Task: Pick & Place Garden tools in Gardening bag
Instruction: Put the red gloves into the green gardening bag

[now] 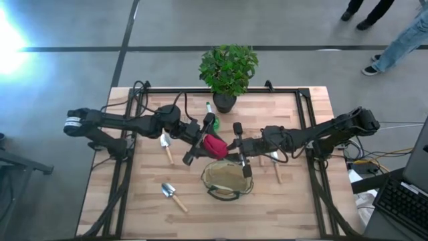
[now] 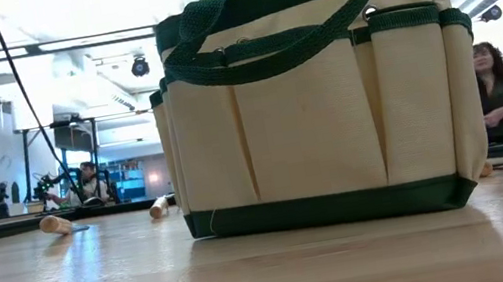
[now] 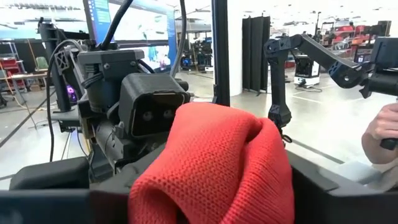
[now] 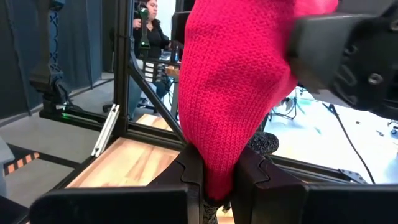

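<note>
A red knitted piece (image 1: 215, 144), soft like a glove, hangs in the air just beyond the far rim of the olive-tan gardening bag (image 1: 227, 179), between my two grippers. My left gripper (image 1: 202, 138) comes from the left and is closing on it. My right gripper (image 1: 234, 144) comes from the right and is shut on it. Wooden-handled trowels lie flat on the table at the left (image 1: 166, 144), near left (image 1: 172, 195) and right (image 1: 275, 165). A green spray bottle (image 1: 209, 111) lies by the plant pot. In the low view the bag (image 2: 311, 101) stands upright on its base. My left gripper is closing on a bunched, thick part of the red knit (image 3: 211, 168) between its two fingers, several layers together. It comes level from the table's left. The piece is lifted clear of the table. My right gripper pinches a narrow end of the red knit (image 4: 214, 168) between its two fingers (image 4: 186, 177), coming level from the table's right. The cloth runs from this end toward the left gripper's fingers (image 4: 339, 53), clear of the table and bag.
A leafy plant in a dark pot (image 1: 227, 70) stands at the table's far edge. Cables and frame rails (image 1: 304, 120) run along both sides. People stand in the room beyond the table (image 2: 499, 92). Bare wood shows near the front edge (image 1: 287, 207).
</note>
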